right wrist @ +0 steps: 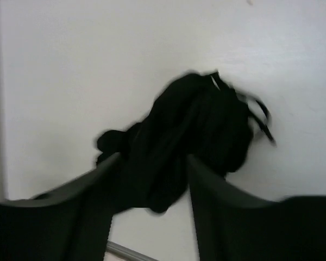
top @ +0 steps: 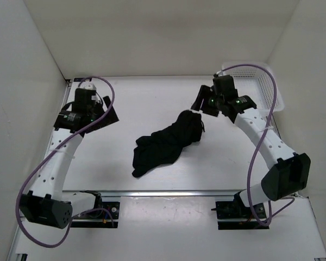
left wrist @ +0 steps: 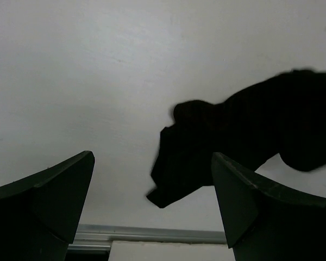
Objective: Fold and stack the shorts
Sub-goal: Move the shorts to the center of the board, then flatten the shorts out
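Oddly, white mesh basket (top: 269, 81) contents unclear; shorts (top: 165, 142) bunched on table (top: 141, 103), both tools' fingers apart

Robot lab test cell, not a home. Plain white counter (top: 152, 98) boxed in by bare white panel walls (top: 163, 38) on three sides. Two white arms are bolted to a metal rail (top: 168, 193) along the near edge, purple cables (top: 106, 89) looping off them. White mesh basket (top: 266, 87) sits at the far right corner.
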`<action>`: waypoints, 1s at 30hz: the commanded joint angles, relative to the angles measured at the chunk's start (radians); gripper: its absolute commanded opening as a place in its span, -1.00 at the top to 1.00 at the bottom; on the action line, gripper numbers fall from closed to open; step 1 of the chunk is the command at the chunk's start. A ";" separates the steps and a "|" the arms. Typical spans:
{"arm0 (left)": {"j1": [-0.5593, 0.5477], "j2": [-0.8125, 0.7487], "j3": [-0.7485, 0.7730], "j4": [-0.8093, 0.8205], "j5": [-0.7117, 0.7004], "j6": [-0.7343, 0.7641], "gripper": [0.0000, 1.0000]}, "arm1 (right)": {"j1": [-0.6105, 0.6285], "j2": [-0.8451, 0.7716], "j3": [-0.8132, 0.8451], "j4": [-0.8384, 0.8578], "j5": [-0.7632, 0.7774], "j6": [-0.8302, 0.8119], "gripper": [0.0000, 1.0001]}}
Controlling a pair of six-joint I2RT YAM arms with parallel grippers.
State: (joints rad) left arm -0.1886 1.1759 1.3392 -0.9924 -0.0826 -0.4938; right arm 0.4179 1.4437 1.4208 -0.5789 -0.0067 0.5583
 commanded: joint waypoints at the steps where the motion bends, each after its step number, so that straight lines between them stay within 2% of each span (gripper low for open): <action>1: -0.026 0.030 -0.089 0.017 0.076 -0.020 -1.00 | -0.054 -0.029 -0.072 -0.034 0.043 0.028 -0.43; 4: -0.058 0.097 -0.146 0.047 0.096 -0.020 -1.00 | -0.086 -0.057 -0.169 -0.049 0.043 0.028 -0.49; 10: -0.141 0.298 -0.106 0.112 0.136 -0.038 -1.00 | -0.096 -0.117 -0.272 -0.039 0.043 0.028 -0.44; 14: -0.189 0.439 -0.057 0.124 0.145 -0.048 -1.00 | -0.105 -0.011 -0.284 -0.012 -0.019 0.054 -0.90; 15: -0.199 0.467 -0.045 0.138 0.167 -0.048 -1.00 | -0.105 0.015 -0.270 -0.012 -0.029 0.066 -0.95; 18: -0.199 0.563 -0.035 0.182 0.205 -0.048 -1.00 | -0.130 0.118 -0.279 0.043 -0.111 0.107 -0.95; 21: -0.221 0.637 0.003 0.201 0.263 -0.035 -1.00 | -0.151 0.190 -0.307 0.135 -0.183 0.152 -0.80; 23: -0.233 0.671 0.027 0.201 0.274 -0.026 -0.76 | -0.151 0.243 -0.307 0.165 -0.196 0.164 -0.67; 24: -0.233 0.671 0.047 0.201 0.274 -0.026 -0.49 | -0.151 0.262 -0.298 0.183 -0.196 0.164 -0.54; 26: -0.233 0.682 0.057 0.201 0.274 -0.026 -0.17 | -0.142 0.309 -0.284 0.192 -0.196 0.164 -0.33; 27: -0.233 0.694 0.070 0.201 0.274 -0.026 0.03 | -0.142 0.326 -0.269 0.203 -0.196 0.164 -0.07; 28: -0.233 0.694 0.086 0.201 0.274 -0.026 0.47 | -0.133 0.357 -0.252 0.203 -0.196 0.164 0.10; 29: -0.233 0.703 0.086 0.201 0.274 -0.026 0.69 | -0.133 0.369 -0.243 0.214 -0.196 0.164 0.27; 30: -0.233 0.712 0.107 0.201 0.274 -0.026 0.79 | -0.119 0.380 -0.232 0.223 -0.196 0.164 0.43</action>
State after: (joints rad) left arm -0.4164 1.8946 1.3869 -0.8192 0.1707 -0.5285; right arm 0.2779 1.8000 1.1324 -0.4282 -0.1696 0.7090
